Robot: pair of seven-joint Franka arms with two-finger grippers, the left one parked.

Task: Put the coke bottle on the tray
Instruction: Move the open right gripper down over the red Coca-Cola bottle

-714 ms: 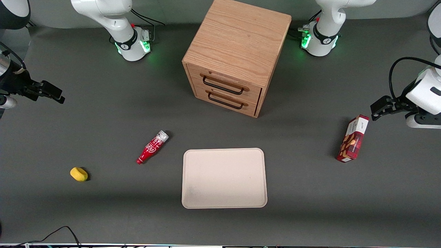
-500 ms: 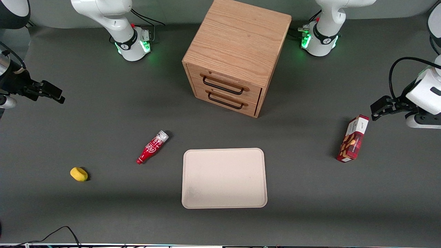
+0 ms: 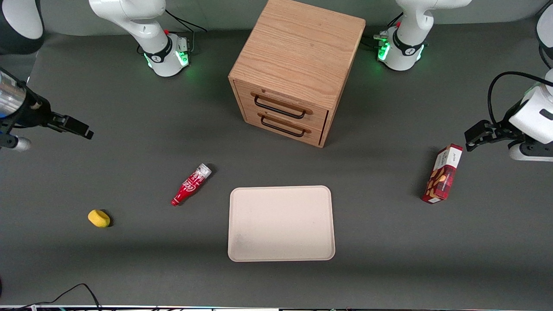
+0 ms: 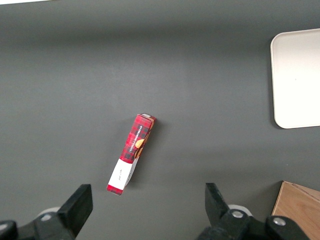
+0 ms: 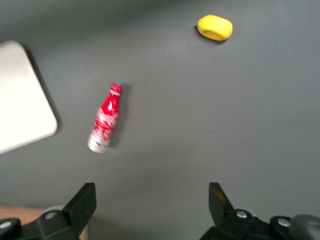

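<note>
The bottle [image 3: 191, 185] is seen lying on its side on the worktop [image 3: 129, 268], just beside the tray [image 3: 281, 223] but apart from it. The gripper [image 5: 152, 207] is held above the worktop, well apart from the bottle, its fingers spread wide with nothing between them.
</note>
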